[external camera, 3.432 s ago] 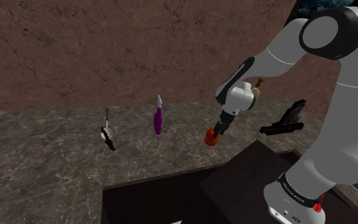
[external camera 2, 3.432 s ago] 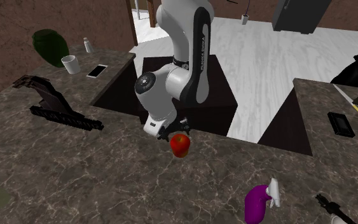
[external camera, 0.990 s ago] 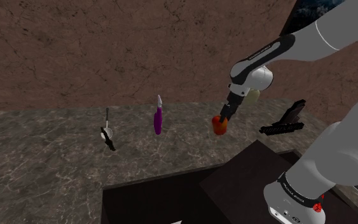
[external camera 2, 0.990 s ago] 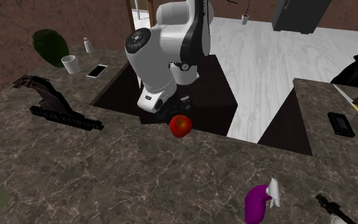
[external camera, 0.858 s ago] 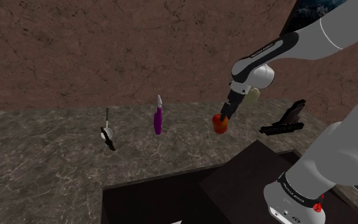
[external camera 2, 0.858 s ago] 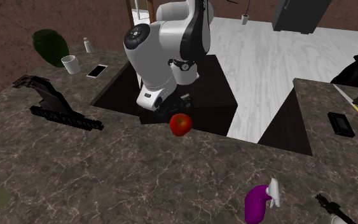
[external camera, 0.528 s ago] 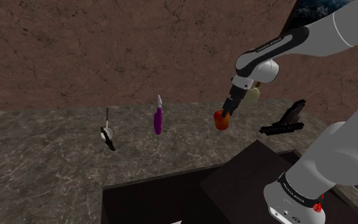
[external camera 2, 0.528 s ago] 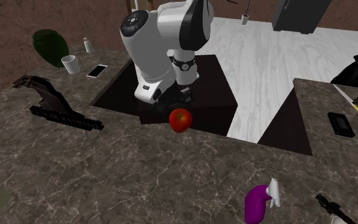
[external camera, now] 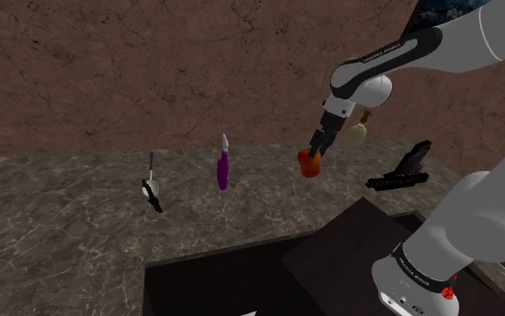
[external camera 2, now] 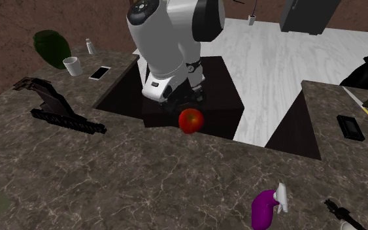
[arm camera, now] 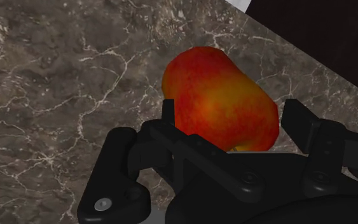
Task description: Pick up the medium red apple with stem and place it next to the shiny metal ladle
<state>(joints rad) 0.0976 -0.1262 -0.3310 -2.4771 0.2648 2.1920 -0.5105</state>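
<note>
My black gripper [external camera: 314, 149] is shut on a red apple [external camera: 309, 163], which hangs in the air above the dark marble counter [external camera: 80, 233]. The same apple [external camera 2: 190, 121] hangs just under the hand near the counter's cut-out in the second exterior view. In the wrist view the red and orange apple [arm camera: 220, 100] is clasped between the two fingers [arm camera: 168, 112], with marble below. The ladle [external camera: 152, 186], a small shiny bowl on a dark handle, lies on the counter far off toward the shoulder view's left. Its dark handle end [external camera 2: 340, 213] shows at the second exterior view's lower right corner.
A purple spray bottle [external camera: 223, 166] stands between the apple and the ladle. A black angular stand [external camera: 403, 170] sits beside the arm. A dark box [external camera: 268, 269] fills the cut-out. A cup [external camera 2: 72, 66], a phone [external camera 2: 99, 72] and a green shape [external camera 2: 50, 46] lie on the far counter.
The arm has risen and carried the apple higher and slightly toward the shoulder view's right; since 3.4 s ago it went from low near the box edge to well above the counter.
</note>
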